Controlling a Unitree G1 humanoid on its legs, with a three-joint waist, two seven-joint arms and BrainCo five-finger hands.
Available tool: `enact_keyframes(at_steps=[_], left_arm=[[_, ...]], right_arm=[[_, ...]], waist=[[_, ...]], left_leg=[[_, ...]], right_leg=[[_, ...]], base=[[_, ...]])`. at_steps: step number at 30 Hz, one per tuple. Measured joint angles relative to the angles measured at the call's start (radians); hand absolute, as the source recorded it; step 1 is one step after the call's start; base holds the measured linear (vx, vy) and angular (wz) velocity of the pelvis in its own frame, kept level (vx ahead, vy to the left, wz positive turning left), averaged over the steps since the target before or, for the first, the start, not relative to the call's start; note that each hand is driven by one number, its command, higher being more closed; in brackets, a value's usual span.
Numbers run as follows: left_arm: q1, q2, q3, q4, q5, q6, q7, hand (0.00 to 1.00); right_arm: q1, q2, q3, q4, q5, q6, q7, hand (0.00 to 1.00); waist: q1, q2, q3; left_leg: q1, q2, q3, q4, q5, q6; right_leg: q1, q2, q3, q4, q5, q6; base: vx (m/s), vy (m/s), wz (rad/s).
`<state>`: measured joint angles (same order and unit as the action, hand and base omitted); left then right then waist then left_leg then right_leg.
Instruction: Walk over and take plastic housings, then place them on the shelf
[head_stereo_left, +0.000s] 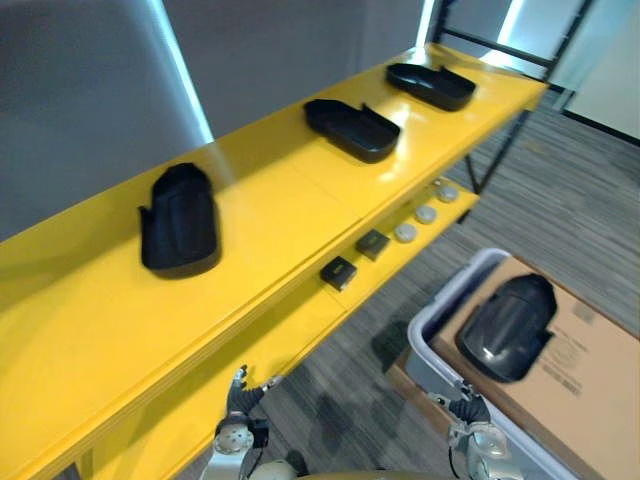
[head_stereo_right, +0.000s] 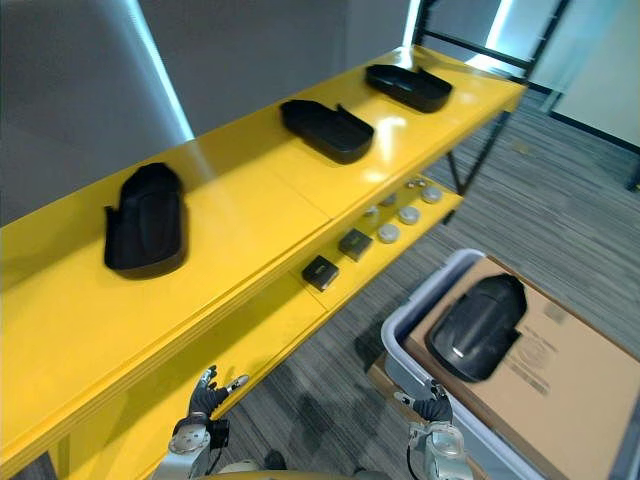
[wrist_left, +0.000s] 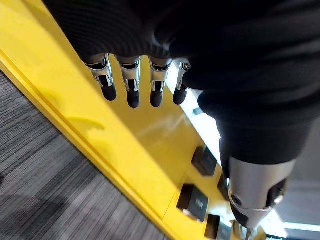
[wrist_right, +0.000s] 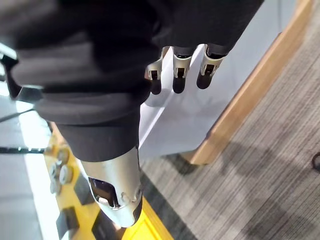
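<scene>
Left wrist view has the fingers (wrist_left: 131, 87) of the left hand (head_stereo_left: 240, 398) hanging straight and loose, thumb apart, closed on nothing, just over the front edge of the yellow lower shelf (wrist_left: 125, 150). Right wrist view tells the same of the right hand (head_stereo_left: 468, 408): its fingers (wrist_right: 178, 75) are relaxed and empty, hovering beside the pale wall of the grey bin (head_stereo_left: 428, 330).

Both hands sit low and idle, which I'd take to mean the robot is between carries, with nothing to grip yet. From where I stand, one plastic housing (head_stereo_left: 508, 325) lies on the cardboard sheet (head_stereo_left: 585, 385) inside that bin, near the right hand but not touched by it.

Up on the top shelf (head_stereo_left: 290, 210), three more are spaced well apart in a row: the near housing (head_stereo_left: 180, 220), the middle housing (head_stereo_left: 352, 130) and the far housing (head_stereo_left: 432, 86). The spacing looks deliberate and leaves bare yellow between them. The lower shelf carries small black blocks (head_stereo_left: 338, 272) and round silver discs (head_stereo_left: 405, 232).
</scene>
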<state>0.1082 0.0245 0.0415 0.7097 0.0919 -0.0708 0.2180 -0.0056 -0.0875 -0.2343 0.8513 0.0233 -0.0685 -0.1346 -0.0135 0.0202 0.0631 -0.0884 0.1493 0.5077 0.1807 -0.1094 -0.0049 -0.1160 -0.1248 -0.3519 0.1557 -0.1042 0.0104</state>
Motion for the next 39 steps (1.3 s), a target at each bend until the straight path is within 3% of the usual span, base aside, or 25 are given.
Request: enact_keyframes(at_steps=[2,3,4,7,9,10,13,15,16,18,20,24,28,34,39], left_arm=[[0.000,0.003,0.001,-0.005,-0.001,0.003,0.000,0.00],[-0.001,0.018,0.010,-0.003,-0.002,0.004,0.001,0.00],[-0.001,0.020,0.011,-0.002,-0.002,0.004,0.001,0.00],[0.011,0.015,0.009,0.002,-0.003,0.007,0.001,0.00],[0.009,0.012,0.009,0.011,-0.003,0.009,0.001,0.00],[0.003,0.010,0.009,0.011,-0.004,0.008,0.001,0.00],[0.001,0.006,0.010,0.012,-0.013,0.009,0.001,0.00],[0.002,-0.008,0.010,0.019,-0.022,0.011,0.001,0.00],[0.008,-0.013,0.010,0.019,-0.023,0.014,0.001,0.00],[0.009,-0.014,0.011,0.017,-0.034,0.019,0.000,0.00],[0.008,-0.027,0.044,0.004,-0.042,0.020,0.001,0.00],[0.006,-0.029,0.089,-0.040,-0.044,0.022,0.002,0.00],[-0.007,-0.036,0.088,-0.053,-0.042,0.022,0.000,0.00],[-0.020,-0.033,0.087,-0.033,-0.041,0.023,0.000,0.00],[-0.018,-0.041,0.084,-0.001,-0.041,0.025,0.000,0.00]], right_arm=[[-0.009,-0.001,0.007,-0.001,0.004,0.000,-0.010,0.00],[-0.009,0.000,0.018,-0.001,0.003,0.000,-0.016,0.00],[-0.006,-0.001,0.018,-0.003,0.003,0.000,-0.017,0.00],[-0.002,-0.008,0.017,-0.006,0.005,0.002,-0.020,0.00],[0.010,-0.008,0.017,-0.015,0.008,0.001,-0.030,0.00],[0.011,-0.006,0.016,-0.016,0.017,0.000,-0.040,0.00],[0.010,0.005,0.017,-0.016,0.047,-0.003,-0.042,0.00],[0.010,0.005,0.015,-0.015,0.058,-0.003,-0.043,0.00],[0.010,0.002,0.013,-0.016,0.061,-0.004,-0.046,0.00],[0.010,0.006,0.008,-0.021,0.067,-0.003,-0.047,0.00],[0.033,0.031,0.011,-0.089,0.067,-0.003,-0.062,0.00],[0.032,0.059,0.043,-0.133,0.084,-0.004,-0.062,0.00],[0.036,0.063,0.049,-0.139,0.084,-0.003,-0.060,0.00],[0.083,0.064,0.034,-0.137,0.086,-0.003,-0.058,0.00],[0.107,0.063,-0.004,-0.127,0.088,-0.003,-0.059,0.00]], waist=[[-0.008,0.009,0.013],[0.000,0.011,0.021],[-0.004,0.015,0.026],[-0.004,0.028,0.033],[-0.016,0.033,0.039],[-0.024,0.024,0.054],[-0.023,0.004,0.076],[-0.009,0.004,0.099],[0.002,0.010,0.105],[0.008,0.027,0.115],[0.028,0.038,0.117],[0.029,0.037,0.118],[0.030,0.029,0.113],[0.033,-0.016,0.079],[0.033,0.002,0.055]], left_leg=[[0.022,0.018,0.072,0.006,-0.003,-0.007],[0.034,0.022,0.079,0.014,-0.010,-0.018],[0.035,0.026,0.057,0.009,-0.011,-0.020],[0.074,0.056,0.024,-0.028,0.003,-0.049],[0.086,0.078,0.026,-0.015,0.004,-0.078],[0.085,0.090,0.014,0.012,-0.003,-0.087],[0.031,0.089,-0.185,0.110,-0.005,-0.087],[0.002,-0.008,-0.446,0.131,-0.084,-0.117],[-0.006,-0.056,-0.512,0.117,-0.085,-0.120],[-0.014,-0.098,-0.551,0.076,-0.084,-0.114],[0.018,-0.114,-0.510,0.045,-0.103,-0.051],[0.023,-0.114,-0.437,0.139,-0.125,-0.007],[0.049,-0.106,-0.424,0.173,-0.167,0.006],[0.060,-0.127,-0.425,0.168,-0.168,0.007],[0.086,-0.138,-0.426,0.169,-0.167,0.008]], right_leg=[[-0.010,-0.094,-0.246,0.072,-0.004,-0.023],[-0.010,-0.086,-0.256,0.064,0.022,0.016],[-0.005,-0.068,-0.236,0.044,0.034,0.018],[0.001,0.013,-0.138,-0.044,0.068,0.000],[-0.008,0.031,-0.122,-0.033,0.059,-0.012],[-0.014,0.038,-0.105,-0.015,0.050,-0.021],[-0.028,0.053,-0.044,-0.010,0.048,-0.027],[-0.029,0.050,0.031,-0.016,0.064,-0.038],[-0.026,0.051,0.061,-0.020,0.067,-0.036],[-0.015,0.052,0.092,-0.018,0.071,-0.029],[-0.022,0.054,0.135,0.012,0.064,0.002],[0.005,0.053,0.179,0.003,0.082,0.016],[0.035,0.057,0.188,-0.001,0.076,0.028],[0.078,0.043,0.184,-0.062,0.085,0.050],[0.129,0.036,0.179,-0.113,0.100,0.063]], base=[[-0.14,-0.036,-1.29],[-0.11,-0.082,-1.18],[-0.08,-0.165,-1.03],[-0.03,-0.146,-0.94],[-0.04,-0.105,-0.56],[-0.06,-0.076,-0.39],[-0.02,-0.067,-0.48],[0.01,0.060,-0.74],[0.02,0.120,-0.73],[0.05,0.143,-0.56],[0.09,0.160,-0.62],[0.14,0.142,-0.42],[0.11,0.104,-0.20],[0.06,0.053,0.04],[0.03,0.029,0.02]])
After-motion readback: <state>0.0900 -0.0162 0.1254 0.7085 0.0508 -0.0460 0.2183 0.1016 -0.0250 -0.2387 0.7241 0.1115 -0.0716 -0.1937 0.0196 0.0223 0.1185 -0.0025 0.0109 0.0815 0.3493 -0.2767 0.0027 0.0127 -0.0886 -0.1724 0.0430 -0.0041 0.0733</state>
